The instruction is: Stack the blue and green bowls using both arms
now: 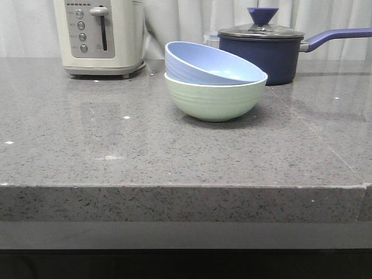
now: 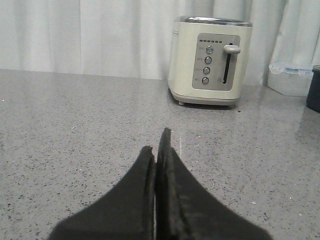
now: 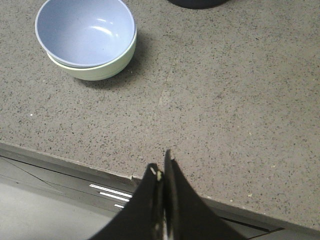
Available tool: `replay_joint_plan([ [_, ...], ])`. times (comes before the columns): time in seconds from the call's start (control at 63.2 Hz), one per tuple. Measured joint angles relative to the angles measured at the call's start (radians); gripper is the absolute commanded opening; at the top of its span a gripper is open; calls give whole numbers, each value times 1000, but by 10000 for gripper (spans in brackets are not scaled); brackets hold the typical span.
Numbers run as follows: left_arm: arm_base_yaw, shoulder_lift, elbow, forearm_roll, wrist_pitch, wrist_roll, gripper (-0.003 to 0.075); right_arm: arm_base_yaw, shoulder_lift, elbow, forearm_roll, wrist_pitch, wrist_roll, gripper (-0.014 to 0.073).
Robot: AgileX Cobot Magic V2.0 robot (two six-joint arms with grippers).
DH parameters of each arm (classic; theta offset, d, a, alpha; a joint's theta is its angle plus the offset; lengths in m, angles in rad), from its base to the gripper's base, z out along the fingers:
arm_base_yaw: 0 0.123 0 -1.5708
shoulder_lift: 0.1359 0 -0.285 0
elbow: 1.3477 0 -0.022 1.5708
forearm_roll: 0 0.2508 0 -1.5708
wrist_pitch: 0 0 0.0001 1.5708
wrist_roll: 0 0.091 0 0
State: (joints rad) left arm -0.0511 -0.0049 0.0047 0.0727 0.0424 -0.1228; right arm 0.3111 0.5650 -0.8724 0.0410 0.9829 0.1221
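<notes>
Blue bowl (image 1: 212,64) is already sitting inside the green bowl (image 1: 215,99), out in the middle of the grey speckled worktop (image 1: 116,145), in front of the navy saucepan (image 1: 261,52) and off to the right of the cream toaster (image 1: 102,35). It isn't nested flat though: the blue one is tilted, its left side riding high above the green rim and the right side dropped down in.

Both look like light matte plastic or something similar, stiff, with smooth surfaces, so probably a bit slippery but not very fragile. I'd guess they slide easily on that smooth stone if nudged. If anything needs fixing, pinching the raised left rim of the blue one seems like the obvious spot, while steadying the green one at its rim so it doesn't scoot.

Neither arm shows in the front view. Left hand (image 2: 159,150) has its fingers pressed together, holding nothing, low over the worktop and facing the toaster. Right hand (image 3: 162,167) is also closed and empty, hanging above the worktop's front edge, well apart from the bowls.

So the stack looks basically done, just a bit crooked.
</notes>
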Motion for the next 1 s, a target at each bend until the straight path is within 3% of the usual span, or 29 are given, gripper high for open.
replay_joint_plan([
  [0.807, 0, 0, 0, 0, 2, 0, -20, 0, 0, 0, 0, 0, 0, -54],
  [0.997, 0, 0, 0, 0, 2, 0, -20, -42, -84, 87, -18, -38, 0, -55],
])
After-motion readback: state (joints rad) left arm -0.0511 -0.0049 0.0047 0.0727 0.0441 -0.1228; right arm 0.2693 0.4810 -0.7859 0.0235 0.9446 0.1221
